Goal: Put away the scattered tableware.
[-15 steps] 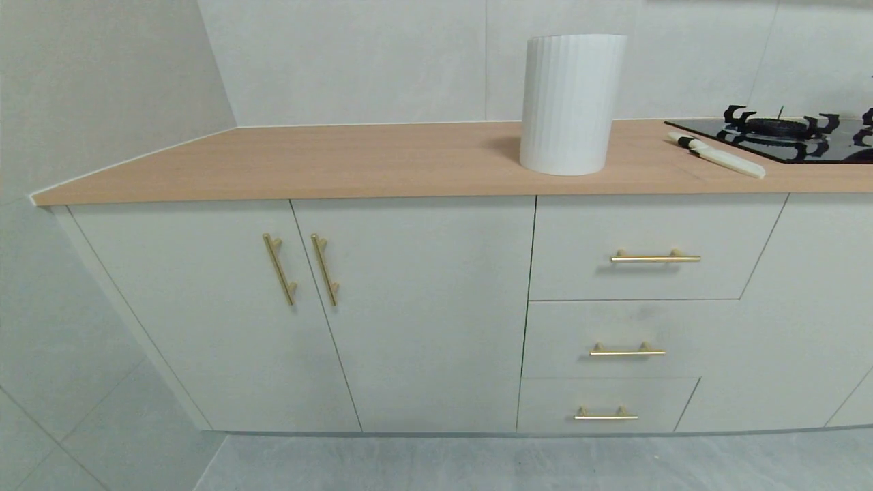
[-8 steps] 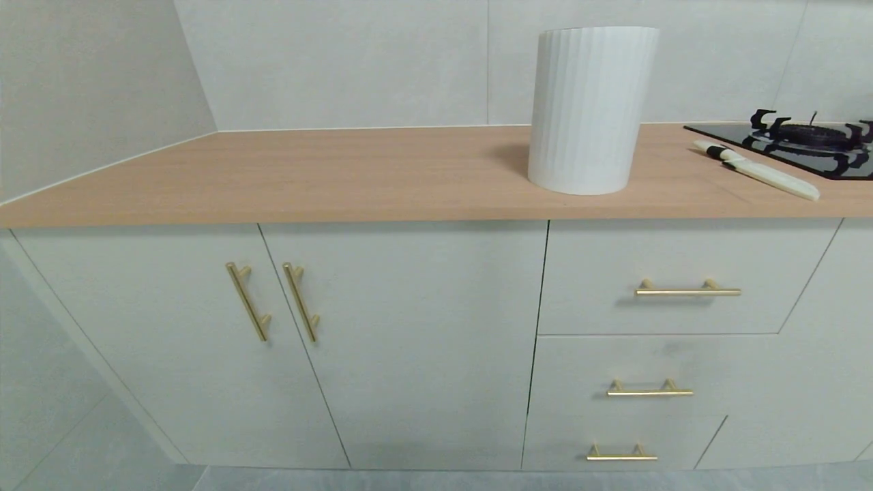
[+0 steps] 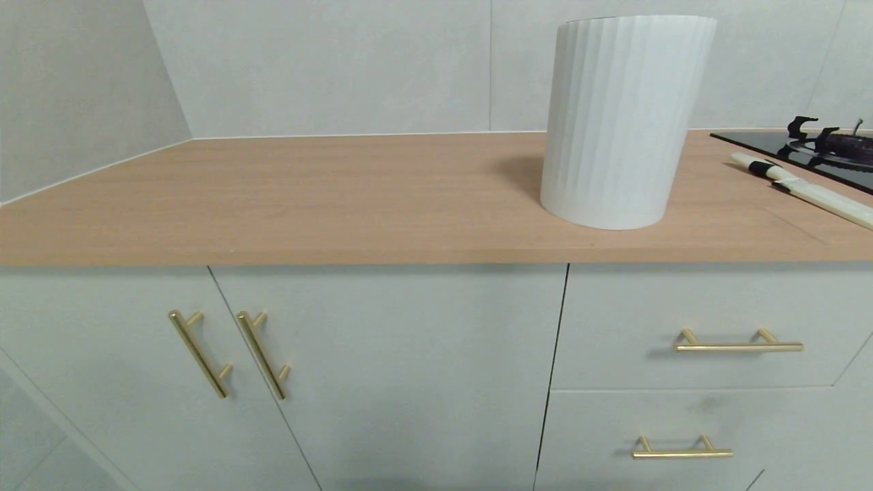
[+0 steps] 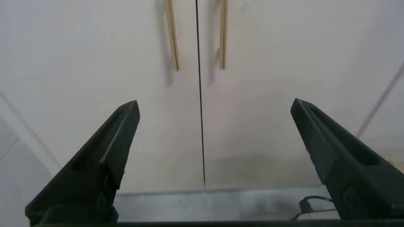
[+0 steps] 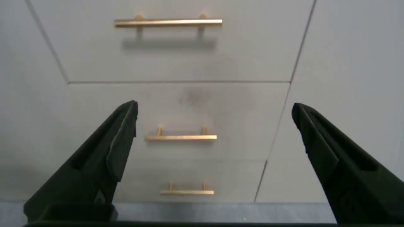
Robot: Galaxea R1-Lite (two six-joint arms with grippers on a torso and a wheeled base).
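Note:
A tall white ribbed holder (image 3: pixel 624 123) stands on the wooden counter (image 3: pixel 327 198), right of the middle. A cream knife with a black band (image 3: pixel 805 191) lies on the counter at the far right, beside the hob. My left gripper (image 4: pixel 211 113) is open, low down in front of the two cabinet doors with gold handles (image 4: pixel 172 34). My right gripper (image 5: pixel 214 116) is open too, facing the drawer fronts and their gold handles (image 5: pixel 168 23), holding nothing.
A black gas hob (image 3: pixel 829 146) sits at the counter's far right. Below the counter are two cabinet doors with upright gold handles (image 3: pixel 262 354) and a drawer stack with horizontal handles (image 3: pixel 738 344). Tiled walls close the back and left.
The head camera has moved closer to the counter, so holder, knife and handles look larger and lower in the picture. Nothing on the counter has shifted.

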